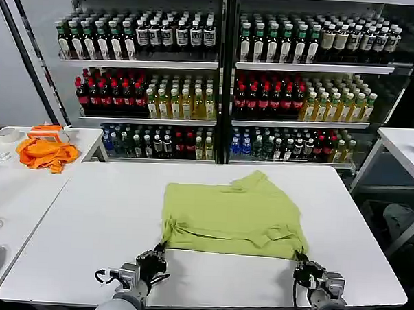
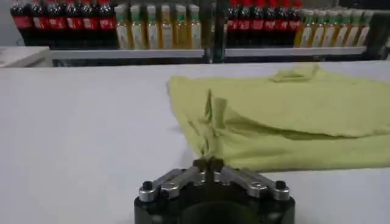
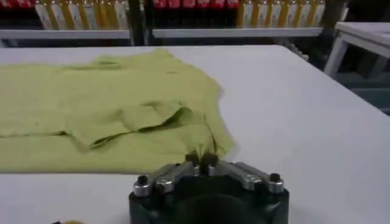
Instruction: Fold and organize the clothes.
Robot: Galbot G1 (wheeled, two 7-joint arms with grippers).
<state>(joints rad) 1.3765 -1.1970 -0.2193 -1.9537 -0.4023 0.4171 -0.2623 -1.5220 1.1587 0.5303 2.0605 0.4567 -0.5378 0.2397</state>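
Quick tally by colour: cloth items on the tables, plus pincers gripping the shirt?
Lime-green T-shirt: 1
Orange cloth: 1
Pincers shut on the shirt's near corners: 2, left pincer and right pincer
Total: 4

Lime T-shirt (image 1: pixel 232 214) folded on table

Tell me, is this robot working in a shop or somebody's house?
Probably a shop or a mock-up of one, not a house: shelves of bottled drinks fill the back wall, and the lime T-shirt lies on a plain white table.
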